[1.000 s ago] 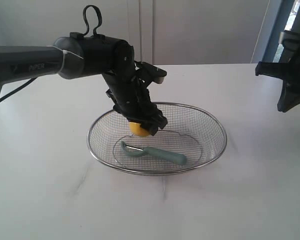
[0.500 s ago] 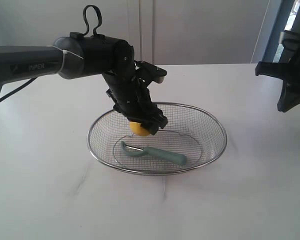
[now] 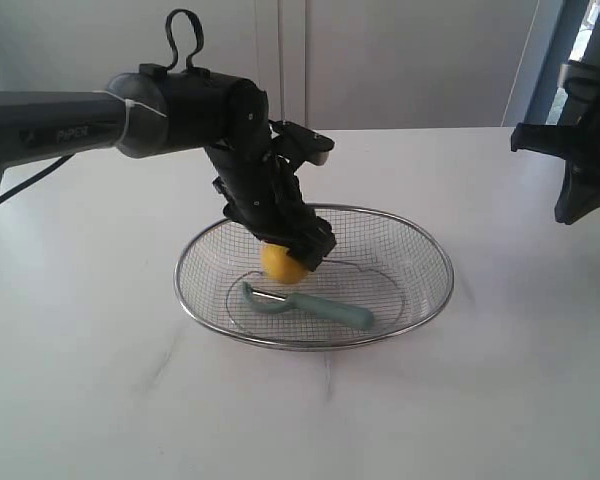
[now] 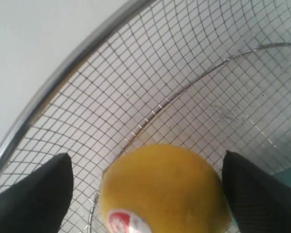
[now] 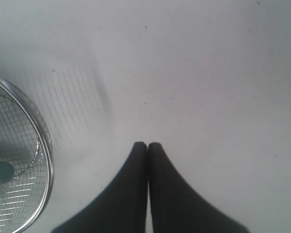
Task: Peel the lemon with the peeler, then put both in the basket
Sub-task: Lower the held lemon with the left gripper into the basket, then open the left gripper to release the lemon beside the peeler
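Observation:
The yellow lemon (image 3: 281,265) with its red-and-white sticker lies on the mesh floor of the silver wire basket (image 3: 447,283). My left gripper (image 3: 292,250) reaches down into the basket and stands open around it. In the left wrist view the lemon (image 4: 165,189) sits between the two black fingers (image 4: 34,194), with mesh showing in the gap on one side. The teal-handled peeler (image 3: 315,307) lies in the basket just in front of the lemon. My right gripper (image 5: 147,144) is shut and empty over bare table beside the basket's rim (image 5: 43,141).
The basket stands mid-table on a white tabletop (image 3: 100,380). The right arm (image 3: 580,150) hangs at the right edge of the exterior view, away from the basket. A pale wall with cabinet doors rises behind the table.
The left gripper's jaws have widened and the lemon has dropped slightly onto the basket's mesh floor. The right arm has not moved.

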